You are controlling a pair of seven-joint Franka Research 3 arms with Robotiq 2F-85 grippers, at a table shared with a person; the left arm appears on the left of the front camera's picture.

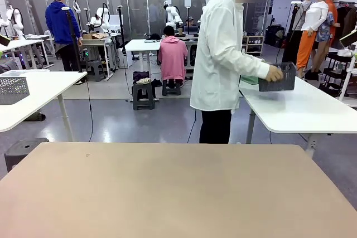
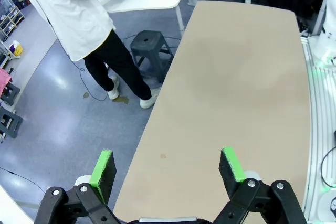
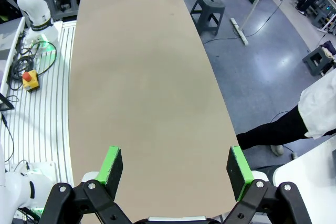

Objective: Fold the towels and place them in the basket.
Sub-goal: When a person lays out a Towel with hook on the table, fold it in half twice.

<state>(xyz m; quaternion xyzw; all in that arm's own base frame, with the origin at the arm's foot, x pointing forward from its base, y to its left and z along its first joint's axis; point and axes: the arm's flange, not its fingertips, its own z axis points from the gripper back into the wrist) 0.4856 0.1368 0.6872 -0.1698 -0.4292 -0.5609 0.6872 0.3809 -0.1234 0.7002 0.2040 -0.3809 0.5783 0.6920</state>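
Upper right, a person's hand (image 1: 273, 74) grips the dark mesh basket (image 1: 280, 80). The left tool (image 2: 167, 164) and right tool (image 3: 177, 164) gape, fingers apart, over the tan desk (image 1: 178, 188).

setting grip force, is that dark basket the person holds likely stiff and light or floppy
Probably stiff: the basket keeps its boxy shape under the person's hand. Likely light for its size, since its walls look like open mesh.

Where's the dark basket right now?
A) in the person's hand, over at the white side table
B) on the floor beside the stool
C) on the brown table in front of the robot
A: the person's hand grips the dark basket at the white table.
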